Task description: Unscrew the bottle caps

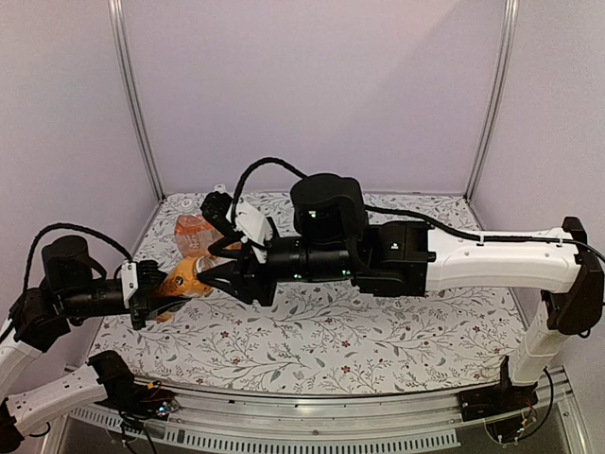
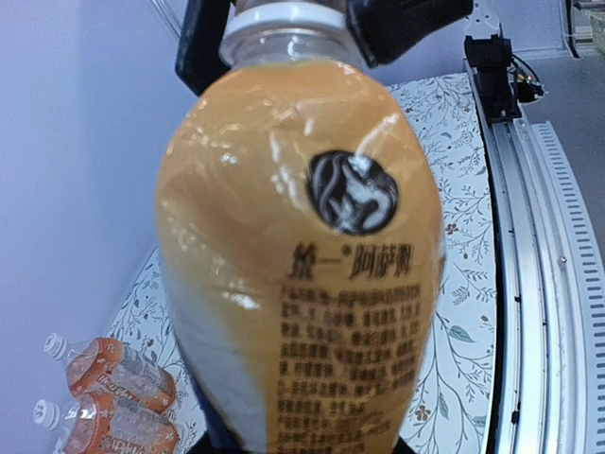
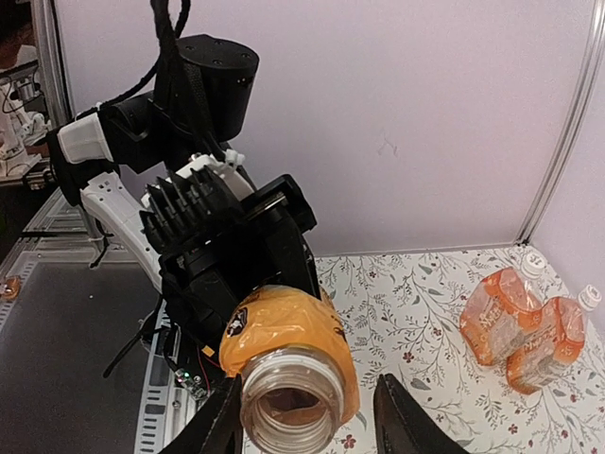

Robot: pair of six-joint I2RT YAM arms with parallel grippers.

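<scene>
You've got one bottle over the surface's left edge, its neck between the right gripper's fingers. Behind it, two more bottles lie side by side near the back left corner.

This is a robotics lab cell, not a home or a shop. Plain pale wall panels close it in at the back and on both sides, held by bare aluminium posts at the corners. The table wears a flower-print cloth, yet a slotted aluminium rail runs along its near edge, and there the left arm and the right arm are mounted far apart. A black cable loops loose above the right arm. Thin wires and a small green circuit board sit exposed down by the rail.
</scene>
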